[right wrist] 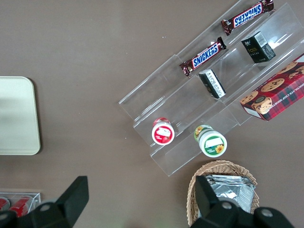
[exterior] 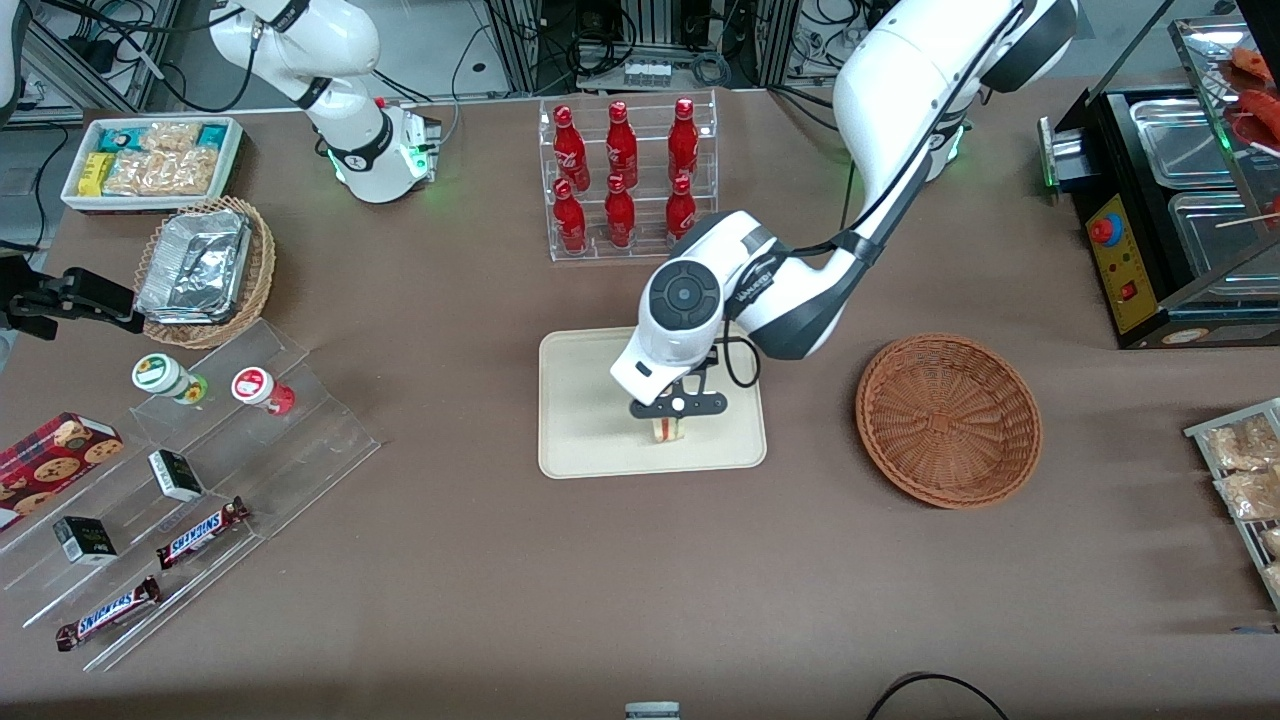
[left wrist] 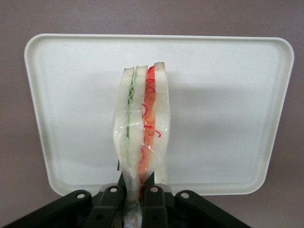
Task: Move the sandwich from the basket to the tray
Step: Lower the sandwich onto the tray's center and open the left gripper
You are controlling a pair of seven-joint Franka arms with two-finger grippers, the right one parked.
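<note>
Gripper (exterior: 668, 424) over the tray (exterior: 580, 440), fingers (left wrist: 154, 199) clamped on the wrapped sandwich (left wrist: 142, 128) held above the tray, basket (exterior: 948, 419) empty beside it; soft, light, slippery film, so grip bread faces gently

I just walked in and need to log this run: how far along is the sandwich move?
Pickup is done: the basket shows no sandwich. In hand: the gripper, over the tray, is shut on the sandwich. Left: set it on the tray, release and withdraw. Whether it already touches the tray is unclear.
</note>
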